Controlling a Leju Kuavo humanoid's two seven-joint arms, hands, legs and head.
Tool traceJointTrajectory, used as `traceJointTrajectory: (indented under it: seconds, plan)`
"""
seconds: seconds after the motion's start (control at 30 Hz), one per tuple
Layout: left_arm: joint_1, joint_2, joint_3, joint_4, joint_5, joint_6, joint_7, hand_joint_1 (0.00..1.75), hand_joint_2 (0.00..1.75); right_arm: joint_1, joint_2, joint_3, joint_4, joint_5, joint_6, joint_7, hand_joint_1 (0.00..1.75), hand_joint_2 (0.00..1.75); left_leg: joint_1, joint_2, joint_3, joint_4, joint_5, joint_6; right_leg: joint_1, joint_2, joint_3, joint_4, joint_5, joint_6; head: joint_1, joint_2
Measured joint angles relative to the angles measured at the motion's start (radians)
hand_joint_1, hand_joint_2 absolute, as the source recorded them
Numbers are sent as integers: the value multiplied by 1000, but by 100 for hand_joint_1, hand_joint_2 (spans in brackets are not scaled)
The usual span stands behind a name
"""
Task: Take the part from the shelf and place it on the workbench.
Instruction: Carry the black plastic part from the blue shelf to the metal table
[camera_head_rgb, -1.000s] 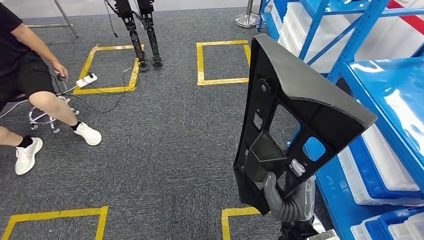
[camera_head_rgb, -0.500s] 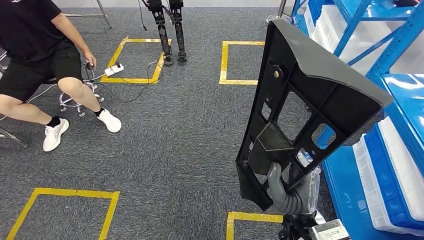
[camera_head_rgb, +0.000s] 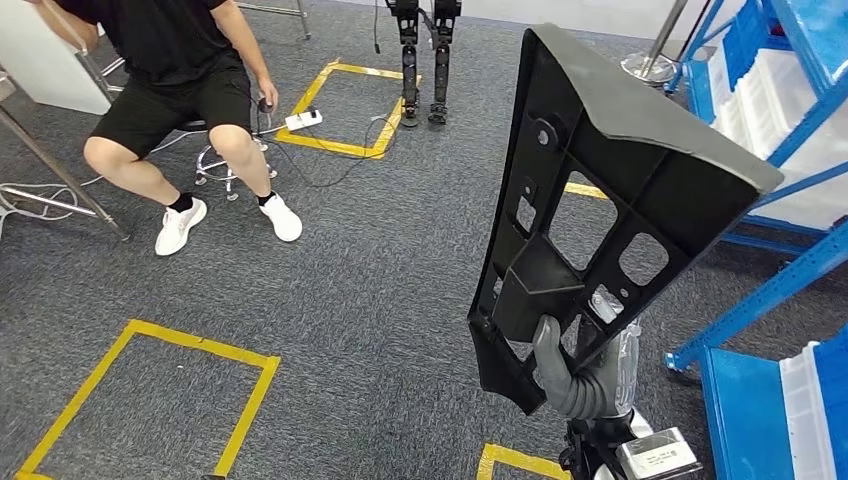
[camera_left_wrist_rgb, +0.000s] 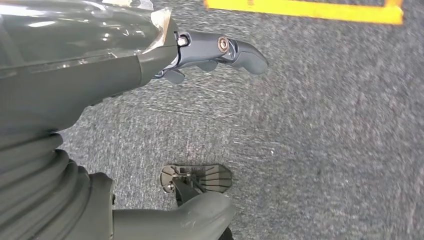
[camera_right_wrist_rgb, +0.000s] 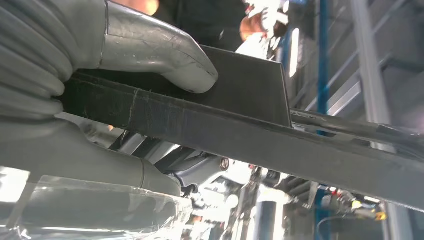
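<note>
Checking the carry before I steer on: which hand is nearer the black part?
Right. The right hand grips the black part at its lower end; the left hand hangs over the carpet, holding nothing.

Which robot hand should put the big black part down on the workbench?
The right hand, probably: it already grips the black part near its lower end, held upright. The left hand hangs over the carpet, holding nothing.

One black part (camera_head_rgb: 600, 200) | two robot hands: right (camera_head_rgb: 580, 385), left (camera_left_wrist_rgb: 210, 50) | one seated person (camera_head_rgb: 180, 90) | two blue shelves (camera_head_rgb: 790, 110) | four yellow floor squares (camera_head_rgb: 150, 400) | one power strip (camera_head_rgb: 303, 119)
</note>
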Motion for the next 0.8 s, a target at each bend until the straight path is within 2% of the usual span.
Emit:
traceJointTrajectory:
  seconds: [0.03,0.07,0.1,0.17,0.2,0.27,0.3,0.33,0.37,0.4,0.43,0.47,0.5,0.53,0.57,0.6,0.63,0.7,0.73,0.77,0.8]
  plan:
    - [0,1,1,0,0,2,0,0,175,-5,-1,1,1,-2,0,1,175,175,0,-13,-3,8,-4,-6,-3,16,24,-58,23,4,2,0]
    - [1,2,3,0,0,3,0,0,175,-8,-3,1,3,-3,0,1,175,175,0,-24,-8,15,-8,-13,-4,29,42,-94,36,2,2,0]
    - [1,3,4,0,-1,4,0,0,175,-10,-4,2,4,-5,0,2,175,175,1,-32,-13,20,-11,-18,-3,38,47,-106,38,-4,2,0]
    - [6,4,7,0,-1,6,0,0,175,-15,-6,4,6,-7,0,3,175,175,4,-47,-23,23,-11,-25,0,31,47,-104,38,-18,1,0]
    - [9,5,9,1,-1,7,0,0,175,-19,-6,6,6,-10,0,3,175,175,5,-37,-26,28,-14,-28,-2,24,47,-105,38,-23,1,0]
    - [12,6,16,1,0,10,0,0,175,-26,-7,10,6,-20,-2,3,175,175,5,16,-51,80,-43,-37,-5,5,51,-108,37,-33,-5,0]
    - [12,6,19,1,0,11,0,0,175,-28,-8,11,7,-26,-3,2,175,175,5,50,-79,134,-70,-42,-3,-6,53,-109,35,-38,-8,0]
    - [11,7,21,1,0,12,0,0,175,-28,-9,12,8,-29,-4,2,175,175,6,70,-117,204,-100,-46,0,-19,54,-109,32,-42,-10,0]
    - [11,7,22,1,0,12,0,0,175,-28,-11,13,10,-31,-5,2,175,175,8,80,-153,268,-123,-48,3,-31,55,-108,29,-46,-10,0]
    - [13,7,23,1,0,12,0,0,175,-28,-12,14,12,-32,-5,2,175,175,9,83,-178,306,-130,-48,6,-44,56,-108,27,-49,-10,0]
    - [14,7,23,1,0,12,0,0,175,-29,-12,14,14,-33,-5,2,175,175,9,84,-185,311,-118,-47,8,-55,58,-108,24,-50,-11,0]
    - [15,8,23,1,0,13,0,0,175,-29,-12,15,15,-34,-5,2,175,175,8,87,-170,273,-89,-42,10,-66,62,-108,21,-51,-11,0]
    - [16,8,23,1,-1,15,-1,0,175,-31,-12,17,16,-35,-5,2,175,175,5,100,-137,206,-51,-34,12,-76,66,-109,17,-52,-11,0]
    - [15,10,23,1,-3,20,-3,0,175,-34,-12,18,17,-37,-5,2,175,175,-1,124,-102,137,-23,-24,15,-86,71,-109,13,-51,-10,0]
    - [15,12,23,1,-5,26,-4,0,175,-38,-12,20,17,-40,-5,1,175,175,-8,145,-73,80,-4,-14,18,-95,75,-111,10,-49,-9,0]
    - [14,14,24,1,-7,33,-6,0,175,-43,-13,22,19,-43,-5,0,175,175,-15,162,-56,47,3,-6,19,-104,78,-112,7,-47,-9,0]
    - [13,16,26,1,-8,38,-7,0,175,-47,-13,24,21,-46,-5,0,175,175,-21,166,-53,38,-1,0,19,-113,81,-114,5,-43,-9,0]
    - [15,21,31,1,-8,45,-7,0,175,-54,-14,28,24,-52,-6,0,175,175,-19,141,-43,21,4,8,21,-130,89,-120,0,-34,-9,0]
    - [16,22,35,1,-8,45,-6,0,175,-59,-15,30,26,-55,-7,0,175,175,-15,128,-31,6,10,11,22,-119,92,-114,-4,-31,-8,0]
    - [17,24,37,2,-8,44,-5,0,175,-65,-16,31,28,-58,-8,1,175,175,-11,114,-19,-9,16,15,22,-95,84,-90,-16,-30,-8,0]
    - [17,24,39,2,-8,41,-3,0,175,-71,-17,32,30,-61,-9,1,175,175,-5,101,-9,-20,22,16,21,-65,63,-44,-34,-30,-6,0]
